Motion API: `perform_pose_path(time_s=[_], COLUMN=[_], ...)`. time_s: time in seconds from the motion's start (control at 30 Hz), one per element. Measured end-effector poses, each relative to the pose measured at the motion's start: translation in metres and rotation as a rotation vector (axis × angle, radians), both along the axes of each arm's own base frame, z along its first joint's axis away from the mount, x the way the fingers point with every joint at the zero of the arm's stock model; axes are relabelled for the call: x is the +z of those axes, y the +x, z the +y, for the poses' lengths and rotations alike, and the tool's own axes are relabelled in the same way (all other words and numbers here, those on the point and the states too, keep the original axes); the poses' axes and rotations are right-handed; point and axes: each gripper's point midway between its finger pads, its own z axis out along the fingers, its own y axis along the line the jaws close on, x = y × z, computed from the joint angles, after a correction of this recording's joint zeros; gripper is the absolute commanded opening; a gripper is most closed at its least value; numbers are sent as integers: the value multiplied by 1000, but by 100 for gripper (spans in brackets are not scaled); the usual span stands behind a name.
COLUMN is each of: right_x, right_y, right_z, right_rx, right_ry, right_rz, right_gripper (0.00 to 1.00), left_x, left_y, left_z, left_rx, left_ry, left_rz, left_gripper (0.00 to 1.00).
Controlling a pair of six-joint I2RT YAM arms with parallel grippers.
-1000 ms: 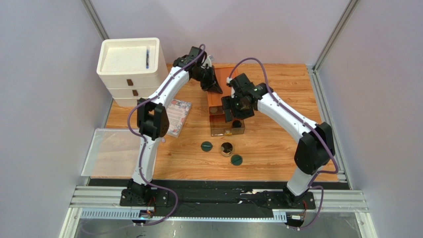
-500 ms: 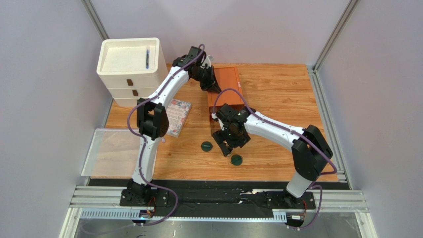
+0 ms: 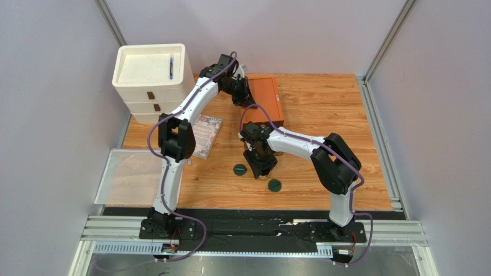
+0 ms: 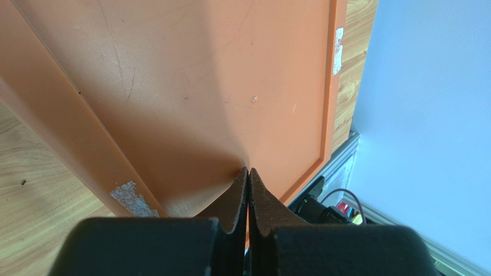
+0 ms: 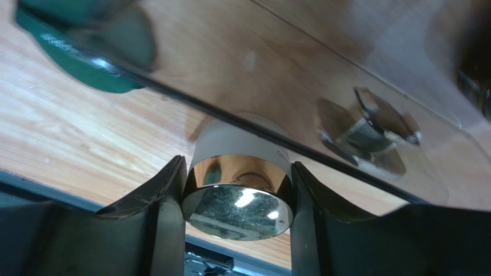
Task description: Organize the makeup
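Note:
My right gripper (image 3: pixel 260 168) points down at the table in front of the orange-brown drawer box (image 3: pixel 266 103). In the right wrist view it (image 5: pixel 236 207) is shut on the gold-rimmed compact (image 5: pixel 236 198), with both fingers touching its sides. The gripper hides all but the rim of this compact in the top view. Two dark green round compacts (image 3: pixel 240 169) (image 3: pixel 274 185) lie on the wood on either side; one also shows in the right wrist view (image 5: pixel 75 52). My left gripper (image 3: pixel 244 98) (image 4: pixel 248 172) is shut and empty, its tips against the box top (image 4: pixel 201 86). Another dark makeup item is in the clear drawer, at the right edge of the right wrist view.
The box's clear drawer (image 5: pixel 323 75) with a faceted knob (image 5: pixel 369 126) hangs just over the held compact. A floral notebook (image 3: pixel 206 135) lies at the left. A white drawer unit (image 3: pixel 151 80) stands at the back left, and a clear tray (image 3: pixel 129 175) at the near left.
My right arm came away from the drawer, moved toward the near side and down, and its fingers now stand round the gold-rimmed compact. The left arm has not moved.

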Motion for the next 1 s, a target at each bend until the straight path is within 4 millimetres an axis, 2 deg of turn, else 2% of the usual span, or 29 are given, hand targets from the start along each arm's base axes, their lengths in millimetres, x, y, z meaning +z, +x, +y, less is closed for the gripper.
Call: perform_pose_path(time_s=[0.03, 0.07, 0.33, 0.4, 0.53, 0.63, 0.7, 0.8, 0.9, 1.0], right_x=[1, 2, 8, 19, 58, 93, 109, 133, 138, 123], right_y=[1, 3, 2, 0, 4, 17, 28, 57, 85, 101], right_z=[1, 5, 1, -1, 1, 6, 9, 9, 11, 15], right_rx=[0, -5, -1, 0, -1, -18, -37, -91, -132, -148], right_ry=[-4, 8, 6, 20, 93, 167, 199, 232, 222, 186], right_rz=[0, -5, -15, -29, -104, -178, -219, -292, -331, -322], right_gripper=[2, 0, 0, 0, 0, 0, 0, 0, 0, 2], left_x=[0, 0, 0, 0, 0, 0, 0, 0, 0, 0], left_y=[0, 0, 1, 2, 2, 2, 2, 2, 2, 2], left_z=[0, 0, 2, 2, 2, 2, 2, 2, 2, 2], left_rx=[0, 1, 4, 4, 4, 4, 4, 4, 4, 4], left_ry=[0, 0, 0, -1, -1, -1, -1, -1, -1, -1], left_rz=[0, -1, -1, -1, -1, -1, -1, -1, -1, -1], left_gripper=[0, 0, 0, 0, 0, 0, 0, 0, 0, 0])
